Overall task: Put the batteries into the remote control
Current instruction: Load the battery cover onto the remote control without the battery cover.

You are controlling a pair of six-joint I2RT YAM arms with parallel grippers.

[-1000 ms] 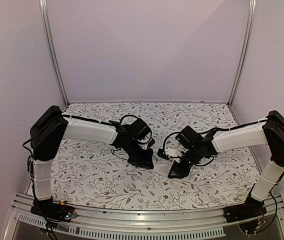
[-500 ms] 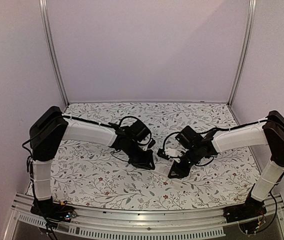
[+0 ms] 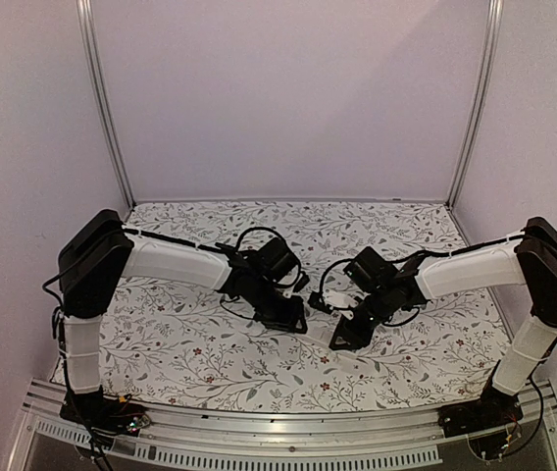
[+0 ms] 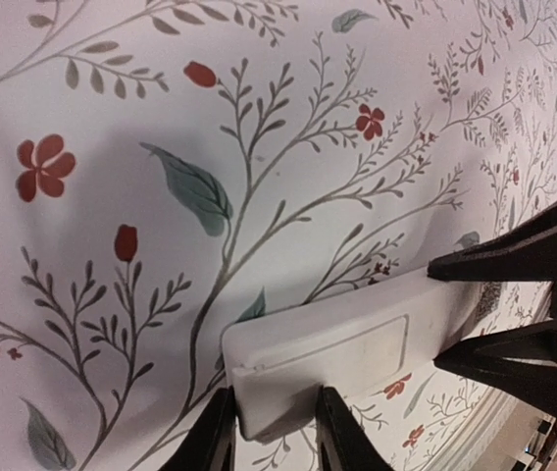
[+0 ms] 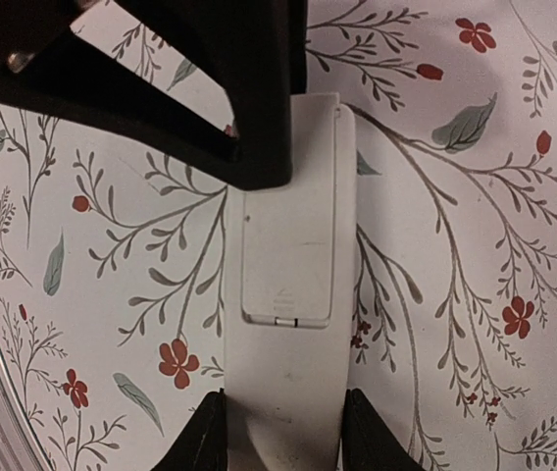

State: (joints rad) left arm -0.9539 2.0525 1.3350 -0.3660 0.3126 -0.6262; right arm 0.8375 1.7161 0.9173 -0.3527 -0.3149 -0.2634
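Two grippers meet on one remote control (image 5: 288, 196), lying back-up mid table (image 3: 190, 353). Right gripper (image 5: 285, 397) clamps its 3 o'clock end. Left gripper (image 4: 277, 394) straddles the 9 o'clock end, narrow, can't tell if gripping. Battery cover (image 5: 288, 265) closed.

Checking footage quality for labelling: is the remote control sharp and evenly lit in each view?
Right wrist: remote control sharp, evenly lit, no glare. Left wrist: sharp too, with a broad soft shadow on the tablecloth. Top external: softer overall; it barely shows.
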